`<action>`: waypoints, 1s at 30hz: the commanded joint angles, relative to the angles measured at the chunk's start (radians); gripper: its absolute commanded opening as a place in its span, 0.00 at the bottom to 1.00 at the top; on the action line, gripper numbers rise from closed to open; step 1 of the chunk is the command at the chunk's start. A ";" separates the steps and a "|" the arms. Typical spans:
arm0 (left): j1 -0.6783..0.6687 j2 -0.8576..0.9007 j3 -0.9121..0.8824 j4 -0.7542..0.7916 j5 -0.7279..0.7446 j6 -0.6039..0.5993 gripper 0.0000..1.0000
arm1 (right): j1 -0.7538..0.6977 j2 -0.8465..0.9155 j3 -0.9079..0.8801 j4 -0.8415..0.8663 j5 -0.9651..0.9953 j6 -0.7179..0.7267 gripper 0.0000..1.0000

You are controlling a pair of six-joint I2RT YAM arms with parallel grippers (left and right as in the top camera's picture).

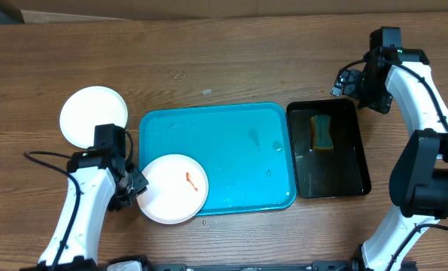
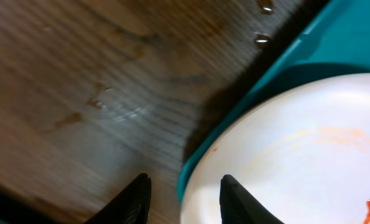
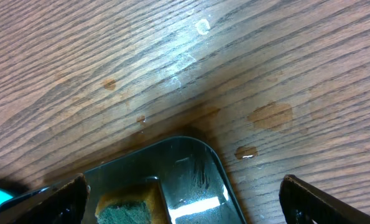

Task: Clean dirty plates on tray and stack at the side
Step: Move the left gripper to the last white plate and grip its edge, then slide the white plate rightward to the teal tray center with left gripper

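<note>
**Overhead view.** Table (image 1: 208,60), wooden; tray (image 1: 239,135), teal, at its middle, with a few wet spots; dirty plate (image 1: 171,197), white with one orange smear, lay on the tray's near-left corner, its edge overhanging the rim toward the table; side plate (image 1: 94,117), white, no smear discernible, sat on the table just left of the tray; black tray (image 1: 336,177) stood just beside the teal tray's right edge and held a sponge (image 1: 321,132); left hand (image 1: 133,184) was at the dirty plate's left edge; right hand (image 1: 357,81) hung over the table near the black tray's far right corner, well apart from the plates.

**Left wrist view.** Left hand parted, one finger (image 2: 135,199) over the bare wood, the other (image 2: 234,199) over the plate's face; the rim ran between them, not visibly pinched; nothing was held; water drops (image 2: 262,40) lay on the wood by the tray.

**Right wrist view.** Right hand spread wide, fingers (image 3: 66,199) at the frame's edges, with nothing between them; the black tray's corner and the sponge lay below.

**Handling, as judged.** Plate stiff, flat and probably light; face likely slick where wet or greasy; material could not be told, so treat as breakable; the best hold was the overhanging rim, where one finger could pass under and one over; a shallow bite risked the plate slipping or tilting out.
</note>
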 commanded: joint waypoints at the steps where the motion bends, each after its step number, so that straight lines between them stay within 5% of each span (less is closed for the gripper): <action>1: 0.001 0.044 -0.031 0.030 0.089 0.085 0.38 | 0.003 -0.018 0.015 0.004 0.006 0.004 1.00; 21: 0.001 0.081 -0.078 0.010 0.123 0.087 0.24 | 0.003 -0.018 0.015 0.004 0.006 0.004 1.00; 30: 0.001 0.081 -0.108 0.064 0.168 0.088 0.04 | 0.003 -0.018 0.015 0.003 0.006 0.004 1.00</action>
